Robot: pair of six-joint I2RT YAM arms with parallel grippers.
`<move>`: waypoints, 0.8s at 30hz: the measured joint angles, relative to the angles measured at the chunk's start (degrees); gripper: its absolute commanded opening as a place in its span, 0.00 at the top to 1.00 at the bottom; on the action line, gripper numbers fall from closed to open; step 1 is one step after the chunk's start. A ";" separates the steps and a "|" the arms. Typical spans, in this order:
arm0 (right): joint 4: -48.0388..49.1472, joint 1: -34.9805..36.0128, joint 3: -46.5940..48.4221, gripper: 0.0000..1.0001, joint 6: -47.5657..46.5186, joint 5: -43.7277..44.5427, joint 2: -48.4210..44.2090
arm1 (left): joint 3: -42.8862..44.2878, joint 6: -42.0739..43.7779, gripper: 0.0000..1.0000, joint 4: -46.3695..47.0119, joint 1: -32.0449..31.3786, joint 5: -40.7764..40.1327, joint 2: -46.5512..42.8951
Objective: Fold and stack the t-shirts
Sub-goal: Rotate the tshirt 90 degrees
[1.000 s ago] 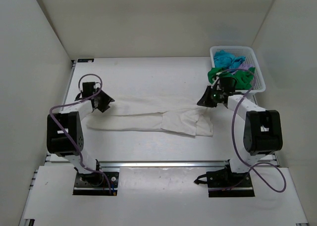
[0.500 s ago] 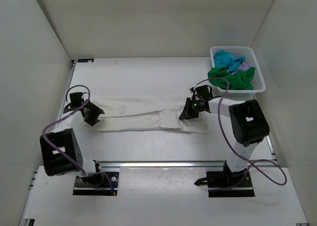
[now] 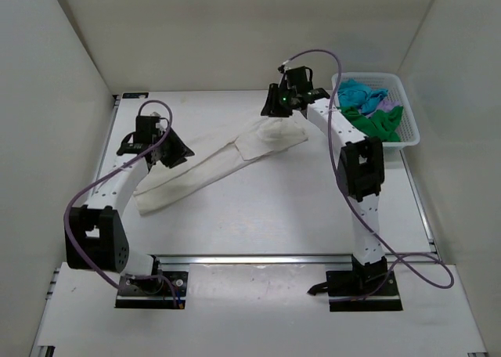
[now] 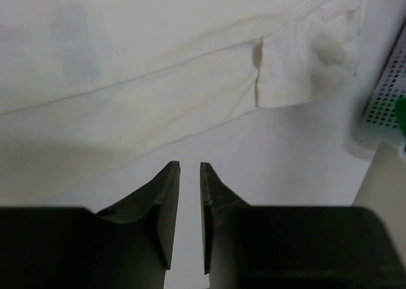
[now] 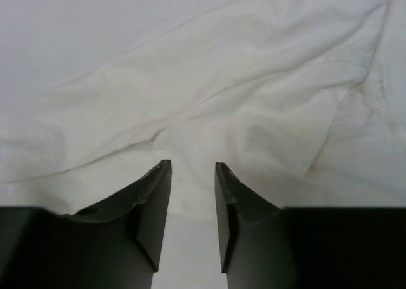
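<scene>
Vs half a sec ago: the cream-white t-shirt (image 3: pixel 258 146) was a flat band across mid worktop (image 3: pixel 258 216). Now it runs diagonally, its near-left end by the left arm and its far end pulled up toward back centre. R arm has swung from the band's right end to a long reach toward the back. The right gripper (image 3: pixel 272 112) now sits over the shirt's far end, just left of the basket (image 3: pixel 407 134). L arm has also shifted back and inward. The left gripper (image 3: pixel 180 154) is now above the near edge of the shirt's left part.

Fingers:
- R, wrist view: right gripper (image 5: pixel 192 165) fingers stand moderately apart w/ nothing pinched between them. Wrinkled cream cloth (image 5: pixel 222 80) fills the view just past the tips; can't tell if they touch it.
- L, wrist view: left gripper (image 4: pixel 189 168) fingers are parted by only a narrow slit, also w/ nothing in it. They sit over bare worktop, and the shirt's edge (image 4: pixel 158 80) lies just ahead, apart from the tips. Basket corner (image 4: pixel 384 99) shows at the right edge of that view.

Other shirts are all in the basket at back right. The green t-shirt (image 3: pixel 376 122) is on the near side, hanging over the rim. The turquoise t-shirt (image 3: pixel 356 91) is behind it, and the lilac t-shirt (image 3: pixel 382 99) is beside that.
</scene>
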 measured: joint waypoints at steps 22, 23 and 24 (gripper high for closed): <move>26.75 31.76 -45.79 0.57 19.50 7.37 -16.68 | 18.16 0.22 0.52 -4.00 -10.62 3.58 -13.66; 26.80 32.41 -44.63 0.56 20.55 7.61 -14.27 | 19.06 1.07 0.51 -6.10 -10.62 2.47 -14.62; 27.78 32.96 -43.21 0.55 22.64 7.30 -12.09 | 19.65 2.05 0.50 -8.13 -10.56 1.55 -15.87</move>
